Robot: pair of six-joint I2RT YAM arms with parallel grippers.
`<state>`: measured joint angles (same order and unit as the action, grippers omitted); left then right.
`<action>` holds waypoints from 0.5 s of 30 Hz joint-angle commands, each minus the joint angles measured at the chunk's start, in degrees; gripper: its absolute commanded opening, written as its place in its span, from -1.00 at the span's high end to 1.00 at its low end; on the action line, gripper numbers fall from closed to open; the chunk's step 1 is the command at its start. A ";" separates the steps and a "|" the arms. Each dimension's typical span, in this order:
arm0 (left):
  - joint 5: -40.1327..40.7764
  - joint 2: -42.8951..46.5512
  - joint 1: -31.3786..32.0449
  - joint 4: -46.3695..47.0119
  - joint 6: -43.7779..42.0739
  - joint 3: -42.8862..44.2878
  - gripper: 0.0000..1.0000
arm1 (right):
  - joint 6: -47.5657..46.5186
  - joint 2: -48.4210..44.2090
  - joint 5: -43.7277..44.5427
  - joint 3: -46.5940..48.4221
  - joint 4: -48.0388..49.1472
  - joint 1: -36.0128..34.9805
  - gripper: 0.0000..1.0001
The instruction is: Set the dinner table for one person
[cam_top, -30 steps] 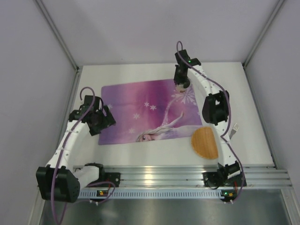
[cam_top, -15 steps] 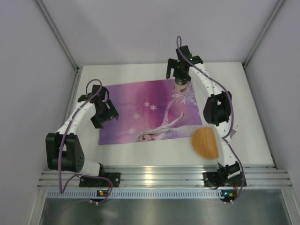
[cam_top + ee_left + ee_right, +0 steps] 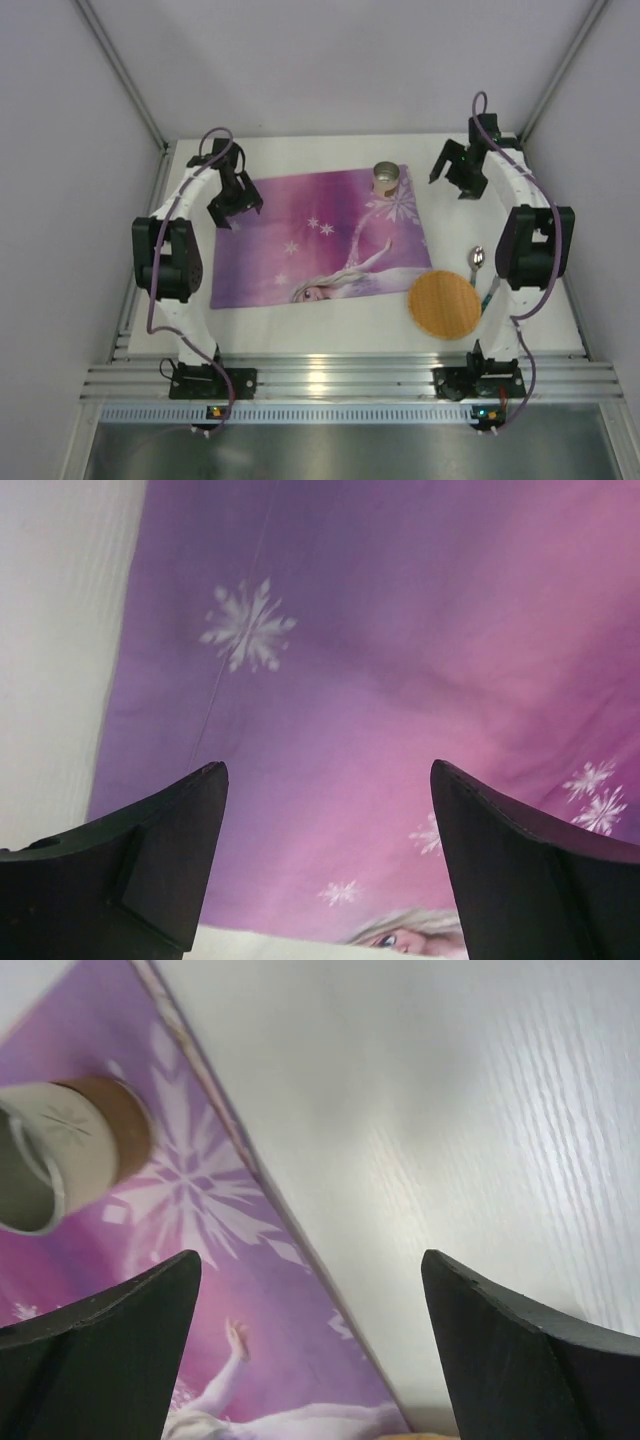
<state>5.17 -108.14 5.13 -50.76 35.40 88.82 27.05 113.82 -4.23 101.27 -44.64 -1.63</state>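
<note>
The white dinner table [image 3: 330, 335] carries a purple-pink snowflake placemat [image 3: 300, 230]. A brown-and-cream cup [image 3: 385, 177] stands upright on the mat's far right corner, free of both grippers. My right gripper [image 3: 450, 178] hovers open over bare table just right of the cup. In the right wrist view the right gripper [image 3: 310, 1255] is empty, with the cup [image 3: 60, 1150] at the left and the mat's edge [image 3: 220, 1260] below. My left gripper [image 3: 235, 210] hangs open over the mat's far left part. The left wrist view shows the left gripper [image 3: 328, 770] empty above the mat [image 3: 400, 630].
A round orange plate [image 3: 444, 304] lies on the table off the mat's near right corner. A metal spoon [image 3: 477, 260] lies just beyond it, next to the right arm. A silver rail [image 3: 330, 375] edges the near side, and grey walls enclose the table.
The right gripper has opened, let go of the cup on the mat's far right corner, and swung right off the mat. The left arm has reached toward the mat's far left part.
</note>
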 commanded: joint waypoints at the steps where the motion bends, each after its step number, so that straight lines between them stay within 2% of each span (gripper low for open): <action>1: -2.87 -6.55 -0.03 -0.47 -1.39 8.63 -0.72 | -1.29 -7.63 -0.96 -5.19 -2.71 0.04 -0.85; 3: -4.81 -8.83 0.41 0.40 -0.95 12.34 -0.71 | -1.21 -10.97 -0.43 -10.01 -4.65 0.31 -0.91; 6: -11.92 -9.98 3.30 2.68 -2.78 15.06 -0.71 | -0.07 -14.40 -1.04 -17.91 -5.54 0.31 -0.95; 10: -26.14 -10.25 13.29 7.25 -8.32 16.04 -0.70 | 2.74 -21.35 -4.64 -26.82 -5.80 1.19 -0.99; 15: -40.72 -10.77 25.43 14.62 -7.36 13.05 -0.71 | 3.01 -29.86 -5.44 -33.41 -9.75 4.88 -0.99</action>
<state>-21.28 -119.44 23.86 -42.09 29.50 102.19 28.88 90.00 -8.49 69.65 -51.09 1.13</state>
